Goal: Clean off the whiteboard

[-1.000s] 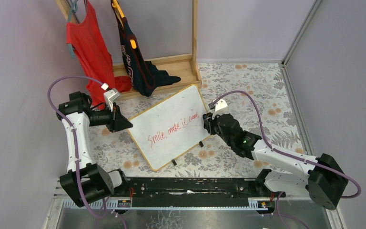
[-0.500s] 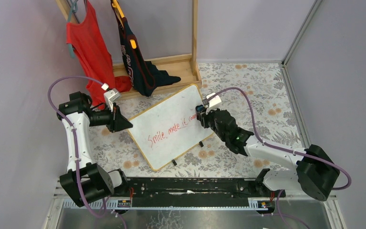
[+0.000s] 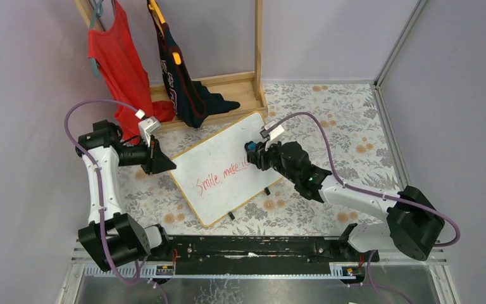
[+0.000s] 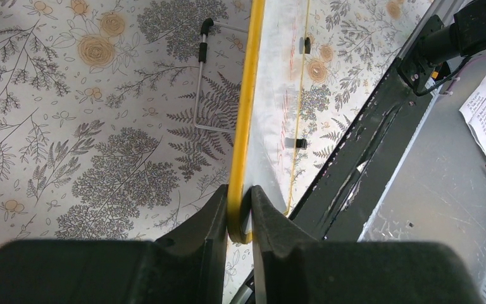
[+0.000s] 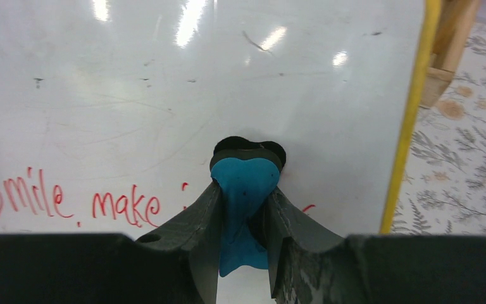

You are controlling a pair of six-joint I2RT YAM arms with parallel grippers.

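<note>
Beneath right gripper (image 5: 243, 193), whiteboard (image 5: 133, 95), pinched eraser (image 5: 247, 170)

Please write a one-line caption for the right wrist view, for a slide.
Right gripper holds a blue eraser against the whiteboard, beside red writing.

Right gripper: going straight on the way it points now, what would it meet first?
The whiteboard. The right gripper is shut on a blue eraser, whose tip seems to touch the white surface beside the red writing, though contact is hard to confirm.
</note>
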